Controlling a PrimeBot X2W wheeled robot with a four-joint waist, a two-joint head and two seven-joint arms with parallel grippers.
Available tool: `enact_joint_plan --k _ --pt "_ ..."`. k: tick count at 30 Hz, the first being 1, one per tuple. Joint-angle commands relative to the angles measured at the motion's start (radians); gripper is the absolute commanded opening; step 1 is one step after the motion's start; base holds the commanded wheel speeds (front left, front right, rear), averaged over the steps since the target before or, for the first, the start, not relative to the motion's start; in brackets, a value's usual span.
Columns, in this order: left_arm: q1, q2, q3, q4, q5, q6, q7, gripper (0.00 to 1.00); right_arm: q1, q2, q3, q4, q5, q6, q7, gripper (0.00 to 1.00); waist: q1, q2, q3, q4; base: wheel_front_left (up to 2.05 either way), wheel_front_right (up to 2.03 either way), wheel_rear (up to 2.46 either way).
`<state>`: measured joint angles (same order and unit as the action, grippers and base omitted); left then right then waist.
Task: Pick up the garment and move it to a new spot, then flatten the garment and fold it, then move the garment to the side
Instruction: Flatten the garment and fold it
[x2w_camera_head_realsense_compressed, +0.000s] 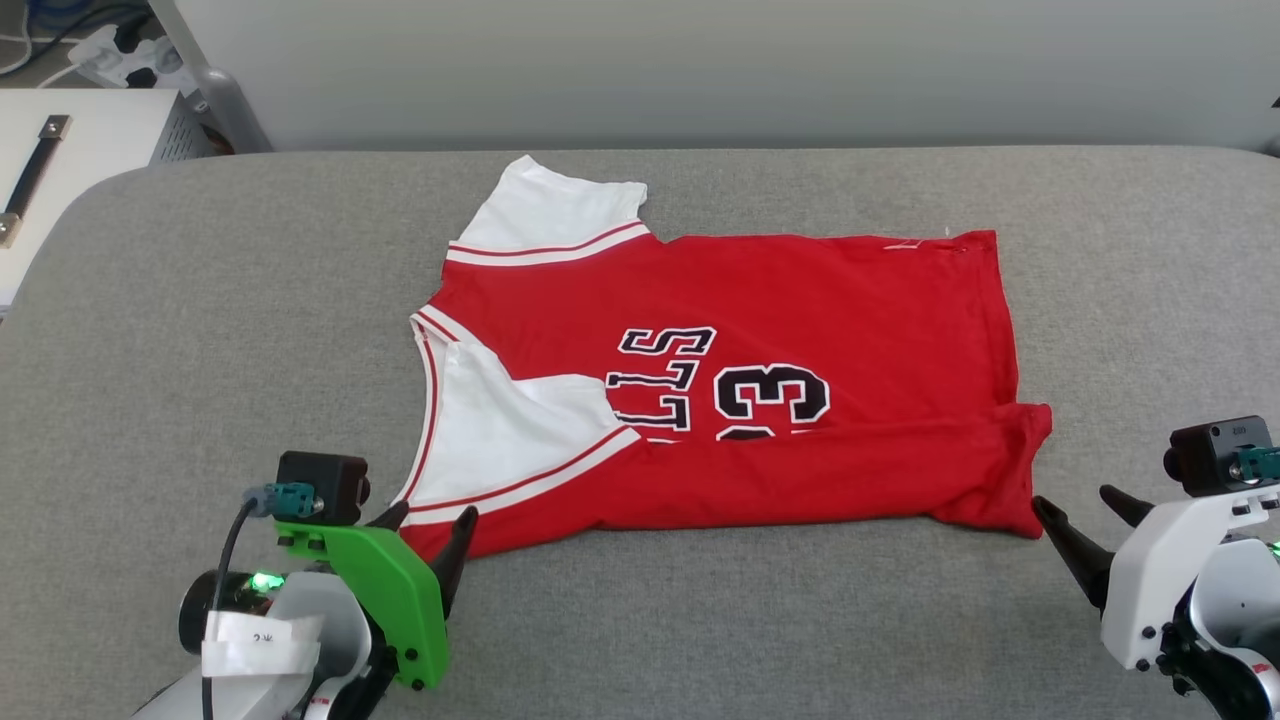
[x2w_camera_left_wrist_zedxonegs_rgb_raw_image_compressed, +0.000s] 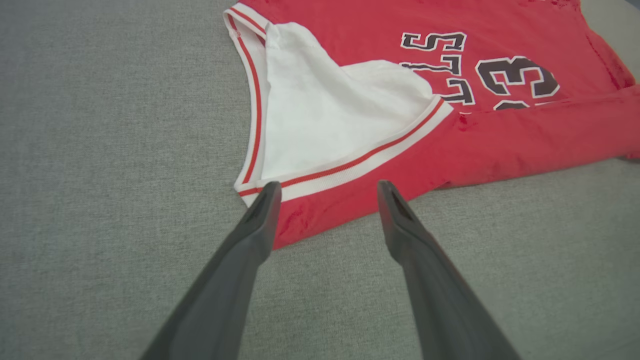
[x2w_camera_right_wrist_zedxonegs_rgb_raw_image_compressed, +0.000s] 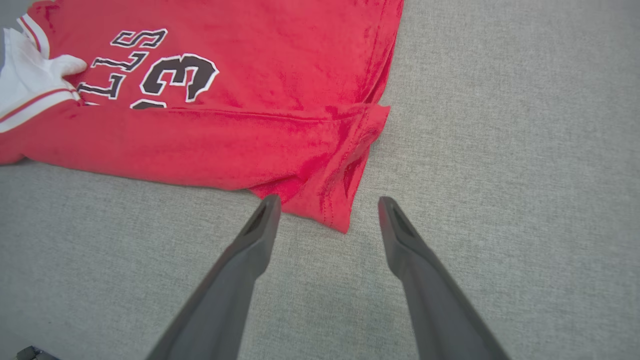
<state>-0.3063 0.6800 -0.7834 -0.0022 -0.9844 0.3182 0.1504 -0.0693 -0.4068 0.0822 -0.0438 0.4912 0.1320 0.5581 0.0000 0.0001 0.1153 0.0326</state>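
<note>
The left gripper (x2w_camera_head_realsense_compressed: 432, 520) sits at the near left corner of the garment (x2w_camera_head_realsense_compressed: 800, 300), jaws spread wide and gripping nothing, fingertips by the striped trim. The garment lies flat in the middle of the grey table (x2w_camera_head_realsense_compressed: 200, 300), collar to the left. Its near edge is folded up over part of the 23, and 1 white sleeve (x2w_camera_head_realsense_compressed: 490, 430) is tucked in. The right gripper (x2w_camera_head_realsense_compressed: 1075, 500) sits just off the near right corner, likewise wide open and empty.

A grey fabric-covered surface (x2w_camera_head_realsense_compressed: 200, 330) with rounded far corners carries the garment (x2w_camera_head_realsense_compressed: 820, 300), spread flat near its centre. Its neckline faces 9 o'clock and its hem 3 o'clock. One white sleeve (x2w_camera_head_realsense_compressed: 560, 210) points toward 11 o'clock, and the 6 o'clock side is folded up over the lettering (x2w_camera_head_realsense_compressed: 660, 385).
</note>
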Motion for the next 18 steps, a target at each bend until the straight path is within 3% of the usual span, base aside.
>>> enact_joint_plan --k 1,8,18 --pt "0.018 0.013 0.0 -0.021 0.001 0.024 0.008 1.0 0.023 0.019 -0.021 -0.035 -0.023 -0.001 0.033 1.0 0.0 -0.0001 0.017 -0.003 0.0 0.0 0.0" --pt "0.015 0.051 -0.013 -0.04 0.047 0.106 0.043 1.0 0.067 0.097 -0.084 -0.19 -0.077 -0.001 0.154 1.0 0.0 -0.0001 0.071 -0.02 0.0 0.0 0.0" --pt "-0.011 0.03 -0.008 0.038 0.059 0.136 0.041 1.0 0.068 0.132 -0.101 -0.271 -0.105 -0.001 0.207 1.0 0.0 -0.0001 0.137 -0.04 0.0 0.0 0.0"
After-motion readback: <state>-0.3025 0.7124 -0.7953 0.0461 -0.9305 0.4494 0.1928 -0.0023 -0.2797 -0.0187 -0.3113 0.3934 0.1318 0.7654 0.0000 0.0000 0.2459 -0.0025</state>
